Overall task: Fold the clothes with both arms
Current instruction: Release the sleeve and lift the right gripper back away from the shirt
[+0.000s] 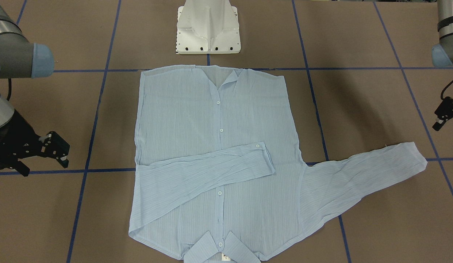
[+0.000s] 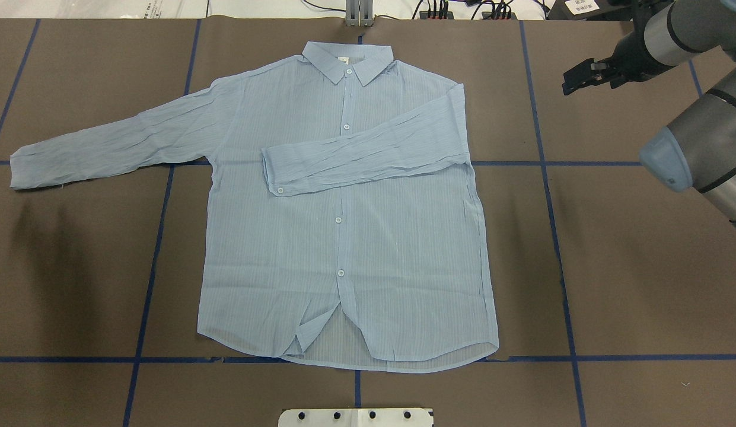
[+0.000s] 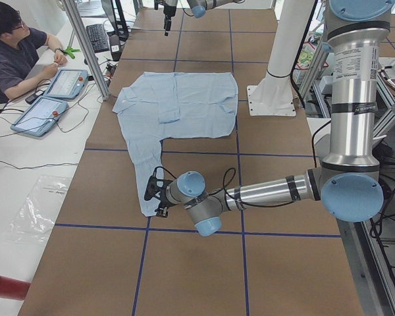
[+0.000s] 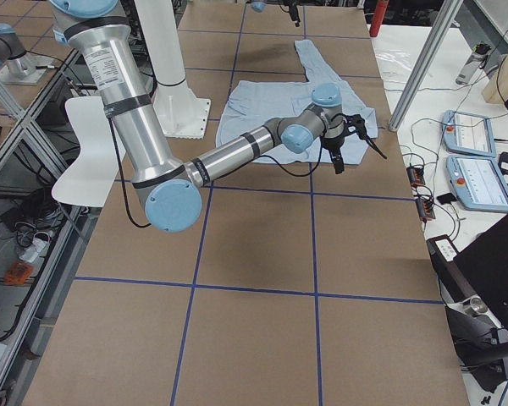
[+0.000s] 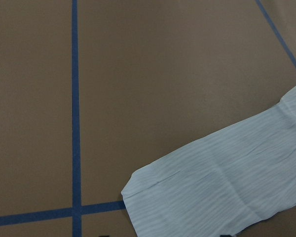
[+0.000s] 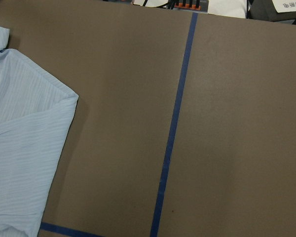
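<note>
The shirt (image 2: 344,237) lies flat and front up on the middle of the desk (image 2: 611,267), buttoned, with its collar (image 2: 347,59) at the far side from the robot and its hem toward the white pedestal (image 1: 208,27). The sleeve on the robot's right (image 2: 368,157) is folded across the chest, its cuff lying just past the button line. The other sleeve (image 2: 112,148) lies stretched out on the desk toward the robot's left, wrinkled, its cuff crossing a line of blue tape (image 2: 557,237).

The left pincer (image 1: 446,128) hangs near that outstretched cuff, clear of the cloth, its fingers spread and grasping nothing. The left arm (image 3: 270,191) reaches low and nearly level across the desk from an upright column.

The right pincer (image 1: 45,166) hangs over bare desk beside the shirt's folded shoulder, apart from the cloth, with its fingers likewise spread and empty. The right arm (image 4: 237,152) slopes out from its column with the forearm stretched toward the collar end.

An operator (image 3: 16,56) sits at a side bench beyond the collar end.
</note>
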Controlling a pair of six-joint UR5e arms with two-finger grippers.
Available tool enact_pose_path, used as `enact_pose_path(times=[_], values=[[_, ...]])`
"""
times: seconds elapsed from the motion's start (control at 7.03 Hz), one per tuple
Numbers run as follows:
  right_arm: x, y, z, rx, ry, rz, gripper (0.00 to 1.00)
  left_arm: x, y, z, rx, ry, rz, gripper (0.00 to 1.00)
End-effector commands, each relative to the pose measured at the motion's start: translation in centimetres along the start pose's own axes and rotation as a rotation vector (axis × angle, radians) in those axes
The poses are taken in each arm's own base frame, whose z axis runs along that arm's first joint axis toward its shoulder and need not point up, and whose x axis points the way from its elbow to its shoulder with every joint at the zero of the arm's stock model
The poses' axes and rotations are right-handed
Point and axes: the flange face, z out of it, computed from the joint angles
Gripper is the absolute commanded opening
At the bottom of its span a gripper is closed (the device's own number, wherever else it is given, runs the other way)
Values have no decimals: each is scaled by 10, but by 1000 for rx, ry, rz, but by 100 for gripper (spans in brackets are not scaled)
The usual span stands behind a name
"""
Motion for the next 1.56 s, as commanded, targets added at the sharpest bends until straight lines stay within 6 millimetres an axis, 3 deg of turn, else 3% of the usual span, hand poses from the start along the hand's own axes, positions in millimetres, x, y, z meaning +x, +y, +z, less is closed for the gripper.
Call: enact_pose_path(times=[0.0, 0.28, 0.71, 0.85, 1.28, 1.42], values=[[8, 5, 1, 3, 2, 2, 100, 12, 19, 34, -14, -30, -21, 67], [9, 5, 1, 3, 5, 4, 100, 15, 19, 60, -16, -61, -8, 67], [8, 4, 1, 13, 0, 1, 100, 19, 19, 72, -18, -69, -1, 67], [10, 4, 3, 11, 4, 3, 100, 19, 19, 72, -20, -68, -1, 63], [10, 5, 5, 8, 6, 4, 100, 14, 24, 70, -23, -73, 3, 33], [10, 5, 5, 9, 7, 5, 100, 14, 26, 68, -25, -67, 8, 33]])
